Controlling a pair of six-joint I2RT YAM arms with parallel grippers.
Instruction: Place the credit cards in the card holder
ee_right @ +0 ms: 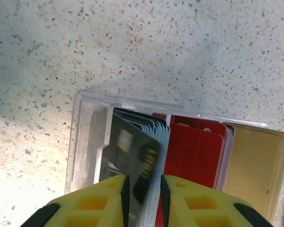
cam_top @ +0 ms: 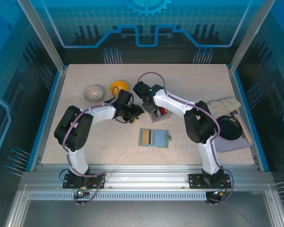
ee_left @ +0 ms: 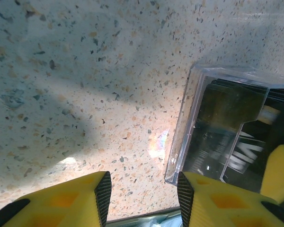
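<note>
Credit cards (ee_right: pixel 142 156) stand in a clear case (ee_right: pixel 87 137); we see the right claw (ee_right: pixel 145 182) straddling the dark bundle, red and tan ones at its 3 o'clock. The left claw (ee_left: pixel 143 187) hangs spread, case at 2 o'clock. The card holder (cam_top: pixel 154 138) lies open at the right claw's 6 o'clock.

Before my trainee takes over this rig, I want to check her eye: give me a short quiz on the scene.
1. True or false: the card holder lies open on the table.
2. Which credit cards does the right end effector straddle? A red; B black and grey; C tan.
3. What contains the credit cards?
Key: 1 true; 2 B; 3 a clear box.
</note>
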